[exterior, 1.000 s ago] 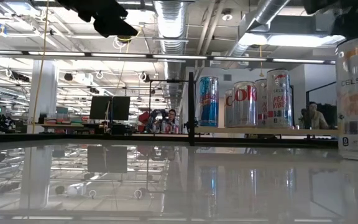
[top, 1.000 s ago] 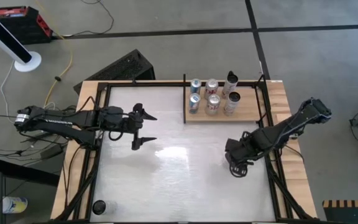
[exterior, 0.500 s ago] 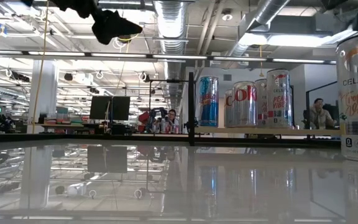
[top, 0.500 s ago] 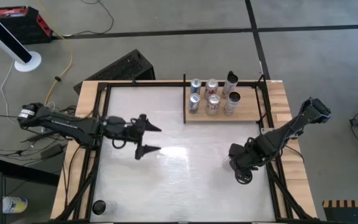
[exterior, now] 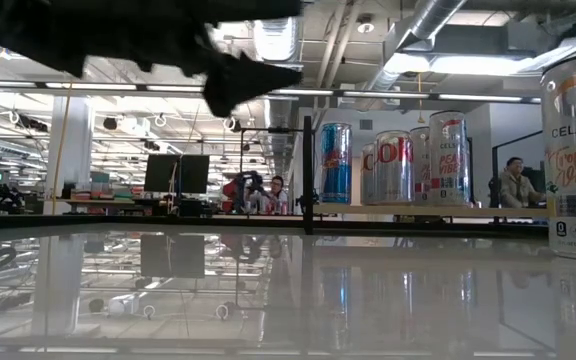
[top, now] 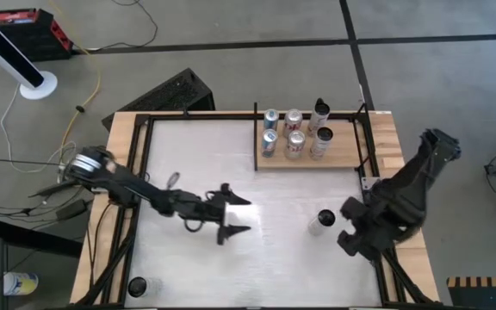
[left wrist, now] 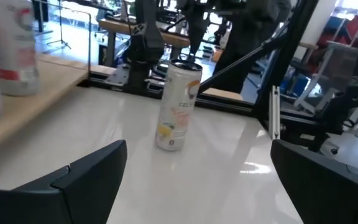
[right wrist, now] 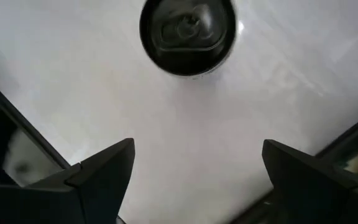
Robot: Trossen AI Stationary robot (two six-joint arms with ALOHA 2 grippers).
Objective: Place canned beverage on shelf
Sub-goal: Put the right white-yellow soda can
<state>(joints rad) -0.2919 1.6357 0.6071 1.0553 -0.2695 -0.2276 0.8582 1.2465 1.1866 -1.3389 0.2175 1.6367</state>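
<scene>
Glossy white table (top: 257,258); slim cylindrical can (top: 323,221) upright, tan wood shelf (top: 338,158) apart

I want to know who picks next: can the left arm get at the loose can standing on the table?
Probably yes. The left gripper is open and faces the white can, which stands upright alone on the table, with bare tabletop between them. The right gripper, also open, sits just beyond the can and might crowd it.

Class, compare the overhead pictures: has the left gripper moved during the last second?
Yes. The left gripper has travelled rightward from the table's left side toward the lone can, and away from the shelf.
</scene>
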